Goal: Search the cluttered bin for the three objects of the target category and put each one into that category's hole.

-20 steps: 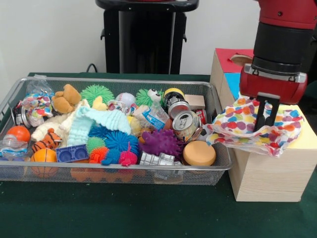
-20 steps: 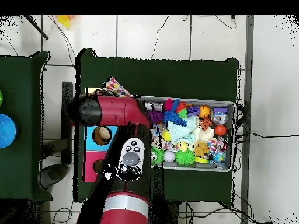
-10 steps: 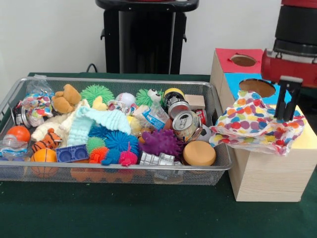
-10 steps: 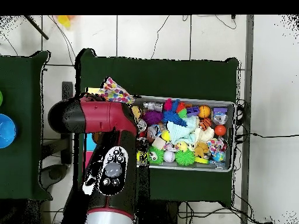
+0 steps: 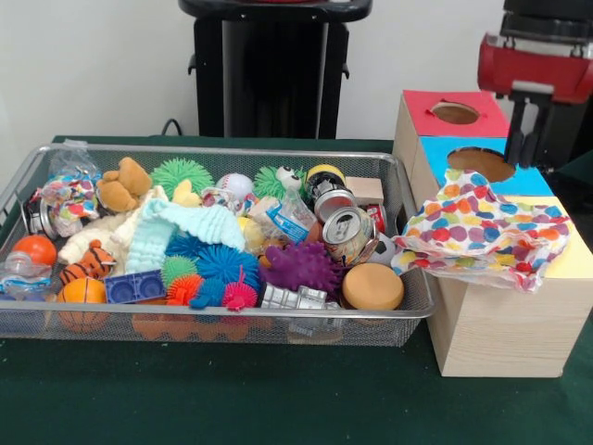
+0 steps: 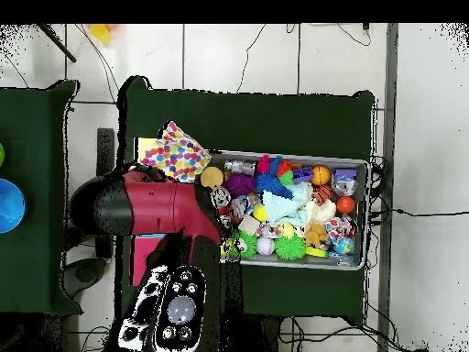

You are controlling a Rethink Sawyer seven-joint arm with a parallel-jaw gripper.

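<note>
From the front, the gripper [image 5: 525,139] hangs raised over the far part of the wooden box [image 5: 505,329], its dark fingers [image 5: 515,133] pointing down with nothing between them; they look close together, though from this angle whether they are parted or closed cannot be told. Directly below the gripper lies the blue panel with its round hole [image 5: 482,163], and just behind and to the left of it the red panel with a second hole [image 5: 455,112]. Below and in front of the gripper, the polka-dot cloth bag [image 5: 482,232] is spread loosely over the yellow panel [image 5: 573,256], draping over the box's near left corner and touching the rim of the wire bin [image 5: 213,326]. The bin sits well to the left of the gripper, packed with clutter: a crushed silver can [image 5: 347,232], a tan round sponge [image 5: 372,286], a purple spiky ball [image 5: 298,266], a pale mint cloth [image 5: 181,229], a brown teddy [image 5: 124,184] and an orange ball [image 5: 82,291]. From overhead, the red arm [image 6: 156,206] covers most of the box and hides the gripper itself. The polka-dot cloth bag [image 6: 179,154] shows clear of the arm, beyond its upper edge, lying flat at the box's end just beside the bin [image 6: 362,261], which extends to the arm's right.
</note>
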